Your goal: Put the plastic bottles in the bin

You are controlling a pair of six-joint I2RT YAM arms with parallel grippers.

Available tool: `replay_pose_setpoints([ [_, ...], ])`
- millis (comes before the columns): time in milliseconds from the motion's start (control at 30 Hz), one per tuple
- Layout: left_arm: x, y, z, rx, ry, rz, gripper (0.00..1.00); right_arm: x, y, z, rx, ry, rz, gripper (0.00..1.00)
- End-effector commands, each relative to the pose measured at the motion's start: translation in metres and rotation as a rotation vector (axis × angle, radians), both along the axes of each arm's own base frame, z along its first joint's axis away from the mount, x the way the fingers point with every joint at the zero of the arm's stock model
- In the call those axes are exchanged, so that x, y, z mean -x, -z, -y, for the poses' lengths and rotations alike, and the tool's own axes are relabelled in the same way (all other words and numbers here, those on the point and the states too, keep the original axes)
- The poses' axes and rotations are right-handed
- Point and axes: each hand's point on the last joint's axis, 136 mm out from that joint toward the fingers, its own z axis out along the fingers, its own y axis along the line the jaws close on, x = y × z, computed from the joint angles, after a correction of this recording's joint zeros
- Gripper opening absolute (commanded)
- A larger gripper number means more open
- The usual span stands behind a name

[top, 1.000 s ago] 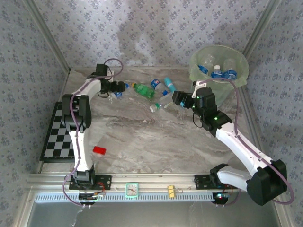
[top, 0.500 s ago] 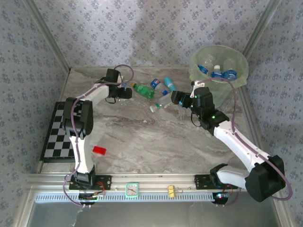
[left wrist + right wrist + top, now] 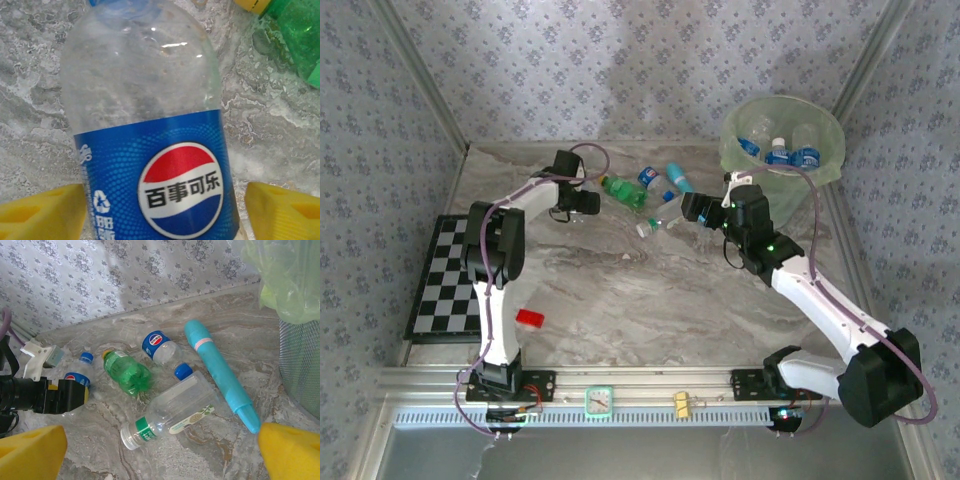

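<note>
Top view: my left gripper (image 3: 582, 200) is down on the table around 11 o'clock. My right gripper (image 3: 688, 207) hangs nearer 1 o'clock, and the bin (image 3: 732, 150) sits beyond it at 2 o'clock with some binned bottles (image 3: 778, 152) inside. Whatever's between my left fingers is hidden under the wrist here.

Left wrist view: there it is, a clear Pepsi bottle (image 3: 150, 150) lying on the marble between my yellow pads (image 3: 40, 212), cap end toward 12 o'clock and cut off. The pads sit close on either side, maybe with a sliver of gap at 3 o'clock. Honestly can't tell if I'm squeezing it. A green bottle (image 3: 300, 40) peeks in at 1 o'clock.

Right wrist view: my right fingers are spread wide, nothing in them. Ahead there's a white-capped clear bottle (image 3: 170, 412) dead centre, a second Pepsi bottle (image 3: 160, 346) at 12, and a teal tube (image 3: 220, 372) at 2 (not mine to bin).

So I reckon this is the grab step. Next up is to firm the pinch, lift, and carry it over to the bin.
</note>
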Motion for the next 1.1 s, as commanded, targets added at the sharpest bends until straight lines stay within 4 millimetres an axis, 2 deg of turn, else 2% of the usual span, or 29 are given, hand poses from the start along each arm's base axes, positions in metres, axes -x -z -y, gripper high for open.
replay_pose_setpoints([
  [0, 0.009, 0.008, -0.001, -0.015, -0.005, -0.027, 0.72, 0.001, -0.001, 0.002, -0.008, 0.020, 0.005, 1.00],
  [133, 0.013, 0.002, 0.001, 0.012, -0.019, -0.004, 0.56, 0.000, 0.002, -0.001, -0.010, 0.010, -0.008, 1.00],
  [267, 0.017, -0.019, 0.004, 0.069, -0.040, 0.067, 0.52, -0.002, 0.004, -0.006, -0.017, -0.006, -0.025, 1.00],
  [467, 0.032, -0.073, 0.021, 0.195, -0.030, 0.225, 0.52, -0.007, -0.001, -0.029, -0.070, -0.109, -0.002, 1.00],
  [567, 0.046, -0.099, 0.036, 0.273, 0.003, 0.308, 0.53, -0.009, -0.005, -0.046, -0.115, -0.179, 0.010, 1.00],
  [767, 0.082, -0.139, 0.082, 0.497, 0.106, 0.422, 0.54, -0.011, -0.014, -0.086, -0.187, -0.342, 0.014, 0.99],
  [933, 0.112, -0.156, 0.117, 0.594, 0.192, 0.488, 0.54, -0.010, -0.023, -0.114, -0.227, -0.429, 0.028, 0.96],
  [1067, 0.127, -0.162, 0.135, 0.598, 0.246, 0.525, 0.54, -0.010, -0.029, -0.129, -0.277, -0.480, 0.027, 0.93],
])
